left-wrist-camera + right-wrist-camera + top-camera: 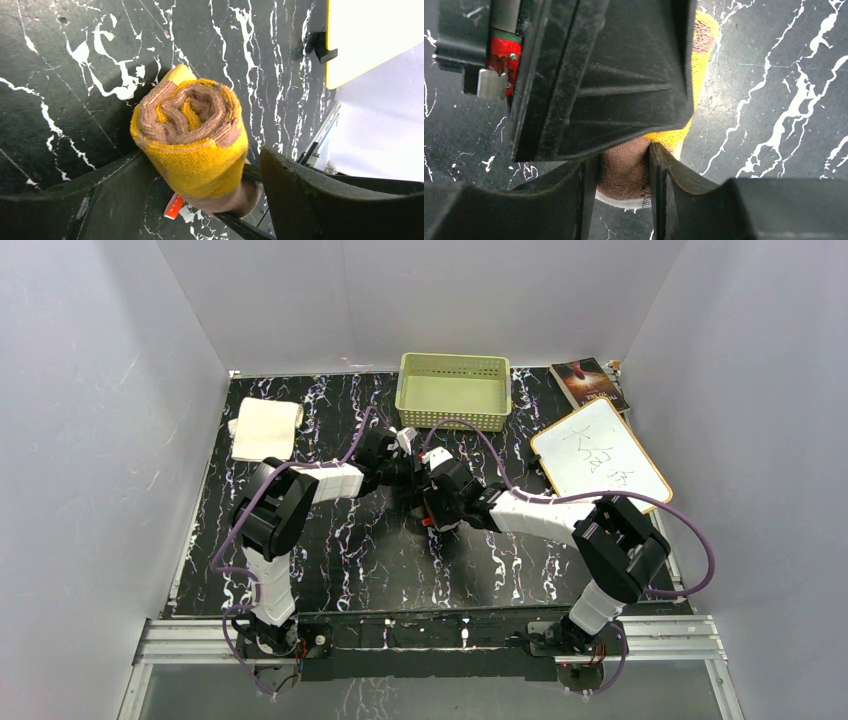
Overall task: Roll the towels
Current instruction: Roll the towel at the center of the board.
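the small mustard-yellow and brown terry towel (pixel 192 145), rolled into a tight cylinder, is being pinched at its brown end by the right gripper (pixel 623 155) near mid-table. the left gripper (pixel 205 157) is being held wide, w/ fingers either side of the roll. the cream-white towel (pixel 265 428), folded flat, is lying at the far-left corner of the black marble-patterned table (pixel 380 560), well apart from both arms.
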`<state>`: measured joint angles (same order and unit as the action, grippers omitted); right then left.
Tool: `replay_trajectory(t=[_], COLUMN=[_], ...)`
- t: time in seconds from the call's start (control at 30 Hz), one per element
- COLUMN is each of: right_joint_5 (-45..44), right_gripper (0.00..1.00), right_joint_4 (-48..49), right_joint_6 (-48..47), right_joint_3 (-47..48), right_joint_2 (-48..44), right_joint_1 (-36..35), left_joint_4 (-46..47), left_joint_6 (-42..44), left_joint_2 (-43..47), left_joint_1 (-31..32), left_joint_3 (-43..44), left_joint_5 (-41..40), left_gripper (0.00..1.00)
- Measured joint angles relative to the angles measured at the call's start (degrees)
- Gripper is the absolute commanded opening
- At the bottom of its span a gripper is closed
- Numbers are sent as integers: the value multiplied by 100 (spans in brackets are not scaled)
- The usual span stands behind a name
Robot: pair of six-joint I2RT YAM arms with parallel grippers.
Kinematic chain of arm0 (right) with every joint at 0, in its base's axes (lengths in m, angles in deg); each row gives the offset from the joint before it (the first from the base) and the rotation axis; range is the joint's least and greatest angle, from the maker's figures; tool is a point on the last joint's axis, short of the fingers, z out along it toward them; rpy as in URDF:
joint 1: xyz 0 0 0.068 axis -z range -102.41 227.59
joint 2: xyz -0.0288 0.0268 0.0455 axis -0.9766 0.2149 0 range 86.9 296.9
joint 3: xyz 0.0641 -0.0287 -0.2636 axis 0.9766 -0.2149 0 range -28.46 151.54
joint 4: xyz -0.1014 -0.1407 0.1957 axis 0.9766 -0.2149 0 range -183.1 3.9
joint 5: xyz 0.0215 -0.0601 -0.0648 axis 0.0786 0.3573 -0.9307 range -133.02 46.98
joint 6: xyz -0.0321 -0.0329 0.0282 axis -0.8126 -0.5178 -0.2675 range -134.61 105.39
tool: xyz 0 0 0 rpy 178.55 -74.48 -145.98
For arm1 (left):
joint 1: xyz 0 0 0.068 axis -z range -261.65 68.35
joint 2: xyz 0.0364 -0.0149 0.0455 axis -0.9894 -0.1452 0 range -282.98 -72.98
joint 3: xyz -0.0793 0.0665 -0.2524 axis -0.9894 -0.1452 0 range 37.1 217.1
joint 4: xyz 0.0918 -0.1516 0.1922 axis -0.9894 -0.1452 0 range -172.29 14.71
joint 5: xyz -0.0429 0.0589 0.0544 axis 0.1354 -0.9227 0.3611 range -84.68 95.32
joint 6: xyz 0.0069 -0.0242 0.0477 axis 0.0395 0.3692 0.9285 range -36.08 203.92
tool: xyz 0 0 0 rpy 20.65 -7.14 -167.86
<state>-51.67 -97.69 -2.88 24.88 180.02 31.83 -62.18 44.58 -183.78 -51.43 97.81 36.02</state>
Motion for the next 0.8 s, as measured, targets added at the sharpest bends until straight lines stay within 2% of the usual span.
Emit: replay_trajectory(t=[0.07, 0.2, 0.4, 0.8], right_joint_5=[24, 289, 1176, 3106], right_gripper=[33, 31, 30, 29], right_joint_4=[96, 345, 929, 2081], right_joint_6=[39, 94, 426, 1095], right_joint_3=[-52, -173, -592, -1377], right_joint_2=[0, -2, -170, -264], right_joint_1=[7, 96, 627, 1799], left_joint_4=[133, 481, 640, 339], left_joint_6=[-33, -210, -258, -116], left_joint_2=[-13, -76, -166, -468], left_joint_1=[0, -13, -13, 39], left_joint_3=[-15, -92, -79, 396], left_joint_5=[98, 308, 376, 411], left_gripper=[82, 82, 76, 76])
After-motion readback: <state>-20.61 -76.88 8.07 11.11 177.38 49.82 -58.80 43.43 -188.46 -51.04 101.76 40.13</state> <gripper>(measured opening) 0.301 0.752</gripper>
